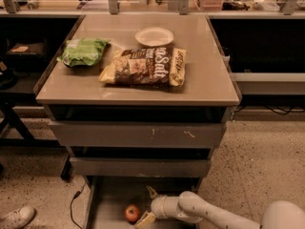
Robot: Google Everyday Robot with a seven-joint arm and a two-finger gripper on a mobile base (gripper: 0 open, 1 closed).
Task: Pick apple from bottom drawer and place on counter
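The gripper [144, 206] sat low in the bottom drawer [112, 199], at the front-right of its floor, w/ the pale arm [209, 213] reaching in from the lower right. Its two fingers were spread wide, one up toward the back, one down near the front edge, and they had hold of nothing.

The apple [132, 213] lay on the drawer floor just left of the gripper, beside the lower finger. I couldn't tell whether that finger touched it.

Above were two grey drawers w/ scuffed fronts, the middle one [138, 167] and the upper one [138, 135], both pulled out a bit. On the counter [209, 75] lay a green bag [83, 51] at left, a big brown-and-yellow snack bag [145, 67] in the middle, and a white bowl [154, 36] just behind it, approx. touching.

The floor was speckled. A dark cable [74, 204] ran down left of the cabinet, and a white shoe [16, 217] showed at the bottom-left corner. A cluttered workbench [95, 6] ran along the back.

The drawer's front, the lower fingertip and most of the arm were cut off at the bottom edge. Items on the bench were too small to name.
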